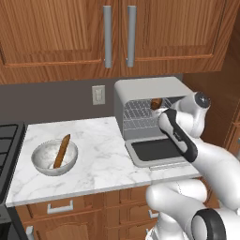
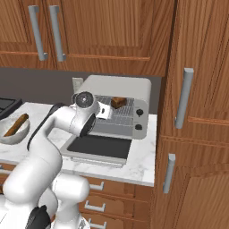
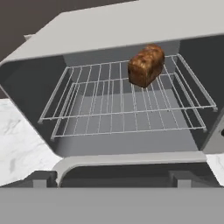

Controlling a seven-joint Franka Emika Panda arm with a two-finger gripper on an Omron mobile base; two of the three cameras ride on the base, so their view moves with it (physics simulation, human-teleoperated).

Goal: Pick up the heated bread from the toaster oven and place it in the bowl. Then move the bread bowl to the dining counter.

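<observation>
- Left base view, far left: the bowl [image 1: 54,157] sits on the marble worktop [image 1: 101,150] with a long brown stick [image 1: 61,151] lying in it. That stick could get in the way when the heated bread [image 1: 156,103] is dropped in, letting it rest on top or roll out.
- Centre: the toaster oven [image 1: 149,117] stands open with its door [image 1: 157,151] dropped flat. A low approach could catch the door or the wire rack [image 3: 127,103].
- Right: the gripper [image 3: 111,177] hovers before the opening, jaws spread wide and empty. The bread lies deep on the rack, toward its back right, well apart from the fingertips; a short reach may only nudge it further in.
</observation>
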